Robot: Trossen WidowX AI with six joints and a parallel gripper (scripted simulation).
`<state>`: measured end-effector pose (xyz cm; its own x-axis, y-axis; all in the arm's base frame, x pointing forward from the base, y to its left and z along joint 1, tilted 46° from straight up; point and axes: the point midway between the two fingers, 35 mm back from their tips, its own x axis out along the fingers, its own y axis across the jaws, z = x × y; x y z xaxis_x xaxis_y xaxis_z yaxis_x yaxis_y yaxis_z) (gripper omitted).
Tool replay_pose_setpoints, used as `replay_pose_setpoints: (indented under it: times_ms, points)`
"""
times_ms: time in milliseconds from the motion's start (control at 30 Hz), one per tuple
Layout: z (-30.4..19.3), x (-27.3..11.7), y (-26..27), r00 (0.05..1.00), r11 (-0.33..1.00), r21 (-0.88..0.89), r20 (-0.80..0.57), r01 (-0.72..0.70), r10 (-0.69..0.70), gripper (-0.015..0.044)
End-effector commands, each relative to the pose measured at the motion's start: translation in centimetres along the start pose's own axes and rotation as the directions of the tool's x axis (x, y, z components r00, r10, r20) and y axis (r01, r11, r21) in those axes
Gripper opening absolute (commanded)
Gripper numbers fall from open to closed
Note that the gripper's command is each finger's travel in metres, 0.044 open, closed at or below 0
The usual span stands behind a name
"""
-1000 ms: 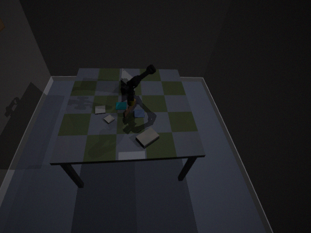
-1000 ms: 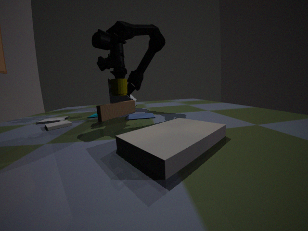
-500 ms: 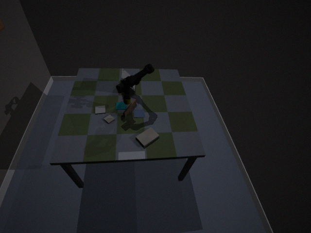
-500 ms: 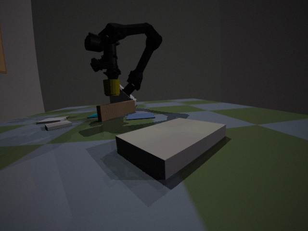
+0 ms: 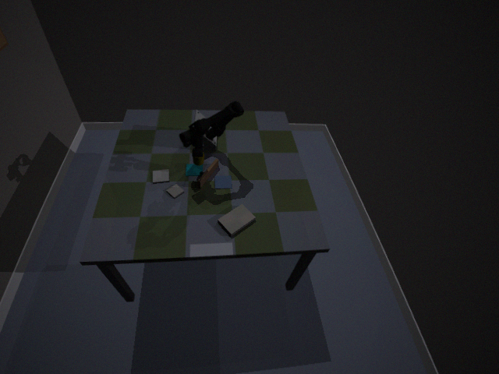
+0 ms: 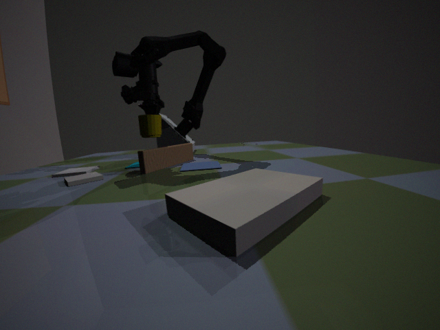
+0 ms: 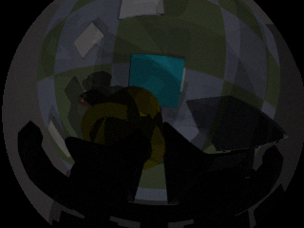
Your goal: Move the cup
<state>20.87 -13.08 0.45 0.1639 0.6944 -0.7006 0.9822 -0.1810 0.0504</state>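
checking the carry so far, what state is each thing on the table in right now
end effector: shut on the cup
cup: upright, held in the air above the teal pad
teal pad: flat, bare
blue pad: flat, bare
wooden board: standing on edge between the pads
big grey block: lying flat

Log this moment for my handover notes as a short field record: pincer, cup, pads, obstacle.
pincer: shut on the yellow cup, pointing down
cup state: upright, held in the air above the table
teal pad: below the cup, partly hidden in the exterior view
blue pad: bare, on the far side of the board
wooden board: standing on edge between the two pads
marbles: not visible
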Motion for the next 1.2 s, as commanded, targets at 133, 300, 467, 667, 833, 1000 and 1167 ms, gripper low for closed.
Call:
replay_pose_setpoints:
  times_ms: [133,300,467,667,833,1000,1167]
  points:
    - [2.0,0.0,-1.3,1.0,1.0,0.0,0.002,0.002,-0.002,0.0]
    - [3.1,0.1,-2.1,1.0,1.0,0.0,0.002,0.003,-0.003,0.0]
    - [3.2,0.3,-2.1,1.0,1.0,0.0,0.002,0.003,-0.003,0.0]
    - [3.2,1.1,-2.1,1.0,1.0,0.0,0.002,0.002,-0.002,0.0]
    - [3.2,1.8,-2.1,1.0,1.0,-0.001,0.001,0.002,-0.002,0.0]
    - [3.2,2.5,-2.0,1.0,1.0,-0.001,0.001,0.002,-0.002,0.0]
    - [3.2,3.3,-2.0,1.0,1.0,-0.001,0.001,0.002,-0.002,0.0]
